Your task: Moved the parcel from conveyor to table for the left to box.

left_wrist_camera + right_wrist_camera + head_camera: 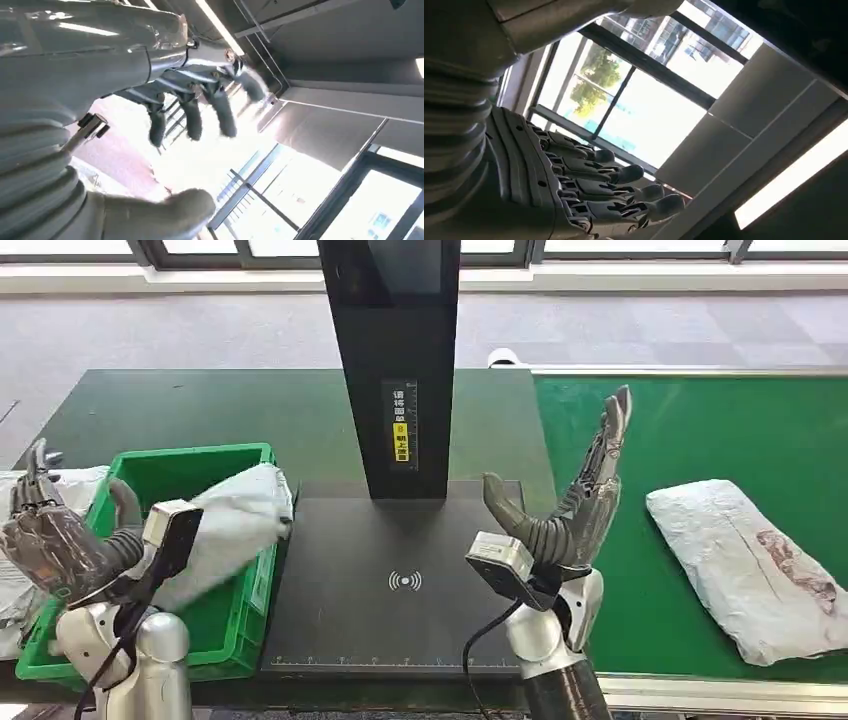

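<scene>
Green conveyor (690, 430) carries the parcel (750, 565) near its front edge; right hand (585, 500) and left hand (45, 535) are raised, spread, empty; ceiling is seen at the wrists.

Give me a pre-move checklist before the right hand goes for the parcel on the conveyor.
1. Right hand empty, fingers apart: ok.
2. Parcel lying flat on the conveyor, nothing on it: ok.
3. Right hand touching the parcel: not ok, it is raised beside the belt.
4. Scan pad bare for set-down: ok.
5. Left hand empty: ok.
6. White bag fully inside the green bin: not ok, it overlaps the rim.
</scene>
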Controlling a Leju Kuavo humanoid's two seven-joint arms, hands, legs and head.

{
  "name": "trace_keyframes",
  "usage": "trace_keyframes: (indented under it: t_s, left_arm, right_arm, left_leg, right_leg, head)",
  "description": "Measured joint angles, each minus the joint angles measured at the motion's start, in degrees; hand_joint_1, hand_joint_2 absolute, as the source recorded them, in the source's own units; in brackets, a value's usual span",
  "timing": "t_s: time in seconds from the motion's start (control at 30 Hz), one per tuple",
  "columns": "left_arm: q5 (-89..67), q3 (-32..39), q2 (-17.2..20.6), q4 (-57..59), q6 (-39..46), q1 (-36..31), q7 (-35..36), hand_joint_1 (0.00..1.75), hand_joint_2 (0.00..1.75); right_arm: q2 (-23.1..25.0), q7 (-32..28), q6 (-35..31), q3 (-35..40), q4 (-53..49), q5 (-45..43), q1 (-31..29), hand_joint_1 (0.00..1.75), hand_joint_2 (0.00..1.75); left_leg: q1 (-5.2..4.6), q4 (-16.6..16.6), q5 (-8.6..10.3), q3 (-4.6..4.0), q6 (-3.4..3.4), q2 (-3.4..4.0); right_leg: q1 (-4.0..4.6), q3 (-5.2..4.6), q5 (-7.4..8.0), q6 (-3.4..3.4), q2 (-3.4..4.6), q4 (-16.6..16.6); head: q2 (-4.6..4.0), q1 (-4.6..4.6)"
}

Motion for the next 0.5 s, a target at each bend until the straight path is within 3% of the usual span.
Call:
trace_keyframes:
  t_s: [0.4,0.5]
  left_arm:
    - [0.28,0.44,-0.02,0.15,0.0,-0.11,-0.06,0.0,1.75]
    - [8.69,0.53,-0.02,-0.22,0.0,-0.18,-7.16,0.0,1.75]
  right_arm:
    - [0.0,0.0,0.0,0.0,-0.13,0.09,0.02,0.0,1.75]
    - [0.0,2.66,0.0,0.0,-0.92,2.08,0.14,0.0,1.75]
  left_leg:
    - [0.0,0.0,0.0,0.0,0.0,0.0]
    - [0.0,0.0,0.0,-0.01,0.0,0.0]
  right_leg:
    - [0.0,0.0,0.0,0.0,0.01,0.0]
    - [0.0,-0.01,0.0,0.0,0.01,0.0]
  head:
    - [0.0,0.02]
    - [0.0,0.02]
